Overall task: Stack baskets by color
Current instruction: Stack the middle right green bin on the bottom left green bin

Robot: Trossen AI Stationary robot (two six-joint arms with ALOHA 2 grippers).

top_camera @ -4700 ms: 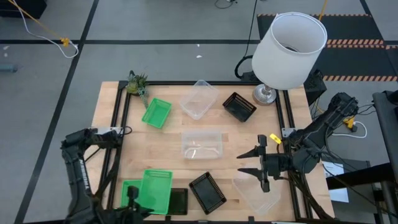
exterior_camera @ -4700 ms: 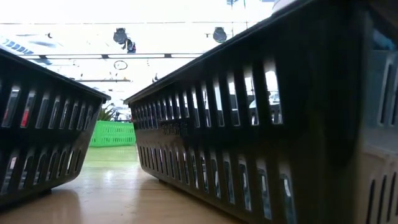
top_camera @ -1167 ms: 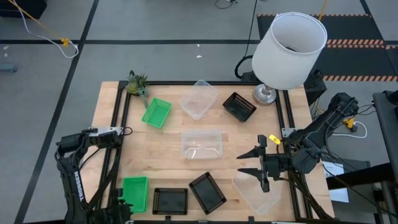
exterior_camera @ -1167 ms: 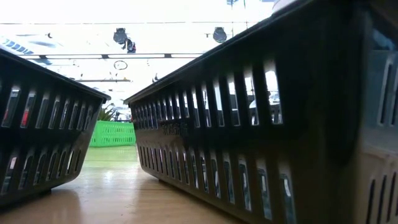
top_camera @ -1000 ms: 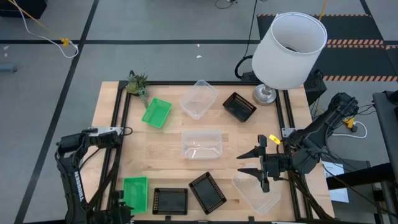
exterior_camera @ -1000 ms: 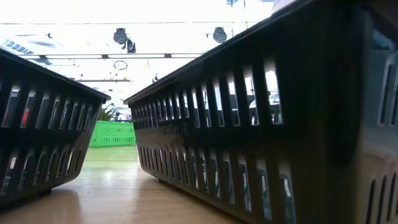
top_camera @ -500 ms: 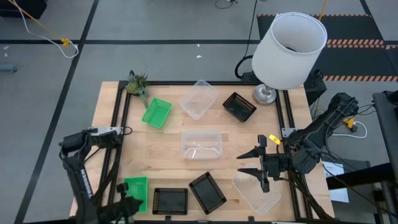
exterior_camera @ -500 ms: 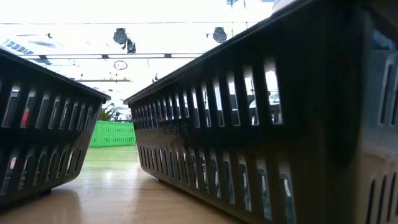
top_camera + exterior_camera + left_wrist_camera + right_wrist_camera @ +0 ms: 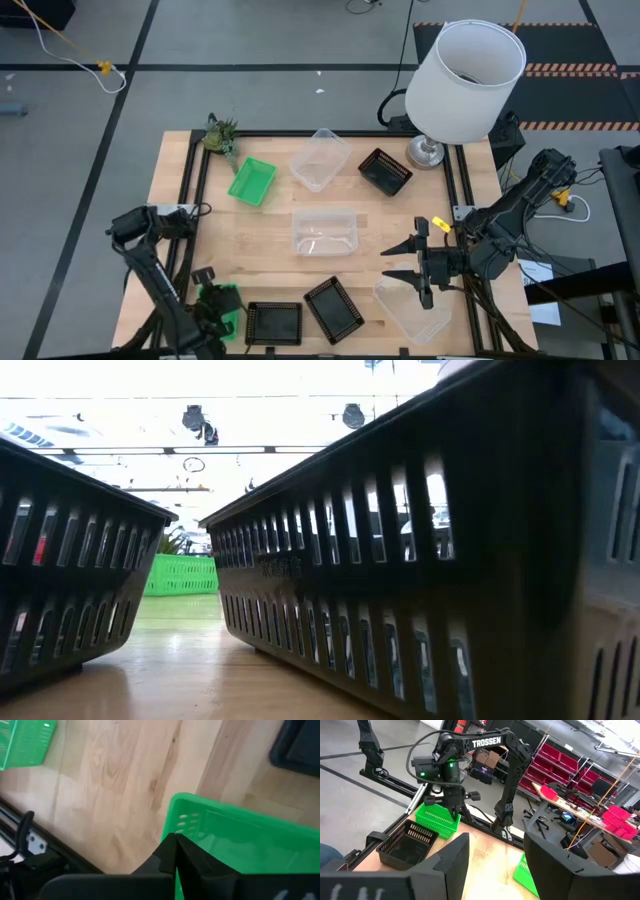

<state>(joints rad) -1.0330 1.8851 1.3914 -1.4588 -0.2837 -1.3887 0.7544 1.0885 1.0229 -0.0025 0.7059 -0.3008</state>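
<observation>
A bright green basket [image 9: 229, 298] rests on its base near the table's front left corner. My left gripper [image 9: 175, 839] is shut and slants down at that basket's corner [image 9: 172, 802]; the right wrist view shows it over the basket [image 9: 437, 820]. A second green basket [image 9: 251, 181] lies far left. Black baskets sit at the front [image 9: 273, 323], beside it [image 9: 334, 308] and far back [image 9: 385, 171]. Clear baskets lie at the back [image 9: 320, 159], middle [image 9: 324, 231] and front right [image 9: 412, 308]. My right gripper [image 9: 400, 262] hovers open at the right. My left gripper's shut fingertips [image 9: 171, 845] come slanting from above at the corner of the front green basket's rim [image 9: 176, 806]. I cannot tell whether they touch it. The basket stays flat on the table.
A large white lampshade [image 9: 468, 70] on its stand fills the far right corner. A small spiky plant [image 9: 220, 133] stands at the far left corner. Black rails run along the table's edges. In the low view, two black baskets [image 9: 400, 560] loom close and block most of the table.
My left arm has swung from off the table's near left corner toward the back, over the front green basket, and its gripper has tipped downward. The front green basket has moved down and left, off the black basket beside it; the other baskets have stayed where they were.
</observation>
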